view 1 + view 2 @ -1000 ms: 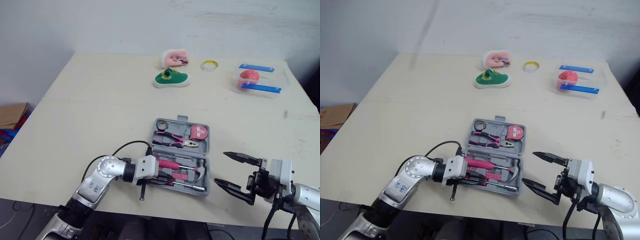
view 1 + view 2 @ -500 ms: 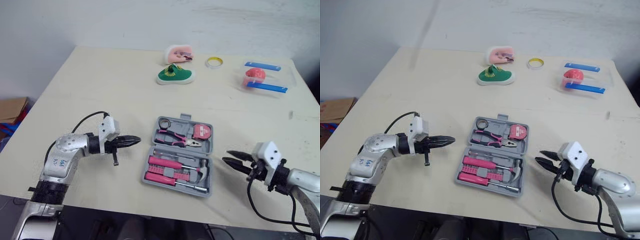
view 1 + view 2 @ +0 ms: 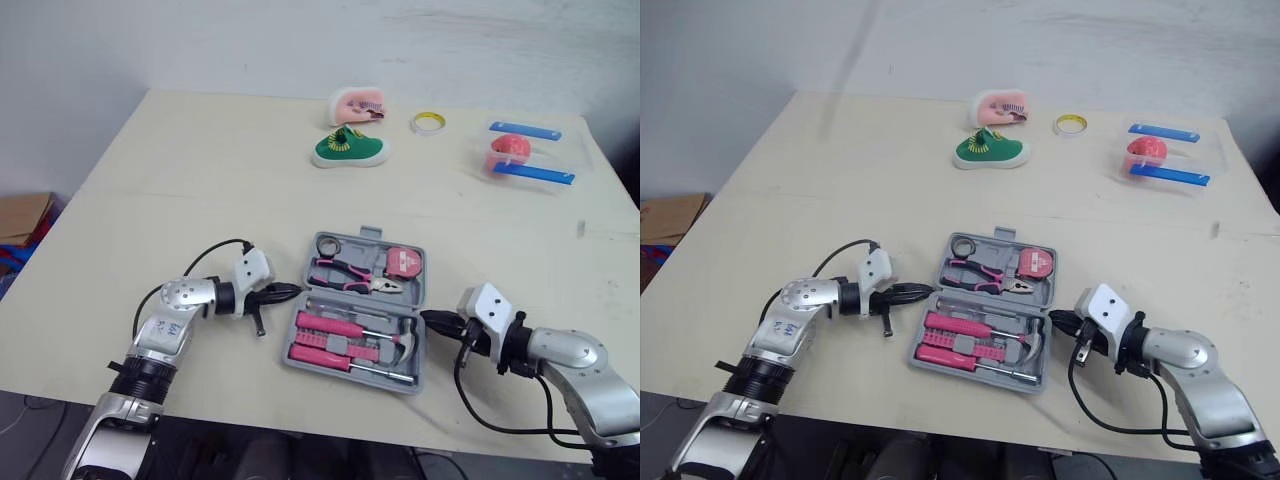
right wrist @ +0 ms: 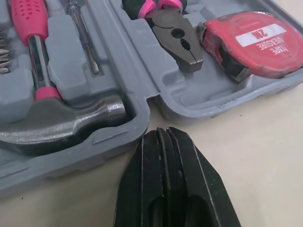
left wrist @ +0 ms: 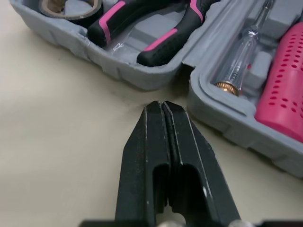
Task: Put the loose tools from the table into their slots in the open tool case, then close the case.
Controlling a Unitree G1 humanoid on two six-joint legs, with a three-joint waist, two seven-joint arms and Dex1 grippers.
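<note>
Tools sit slotted; closing begins. Left gripper (image 3: pixel 287 293) and right gripper (image 3: pixel 430 318), both pressed together, flank the case (image 3: pixel 362 297); next, fold one half over.

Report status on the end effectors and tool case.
Tool case open, tools seated. Left end effector shut at its left edge; right end effector shut at its right edge. No obstruction seen.

We look from the head, forward and down, over the whole table (image 3: pixel 180 190); our two eyes share almost the same scene. Our wrist cameras sit low and very near the tool case (image 3: pixel 357 312), facing it from opposite sides, and both catch the pliers (image 5: pixel 180 28).
</note>
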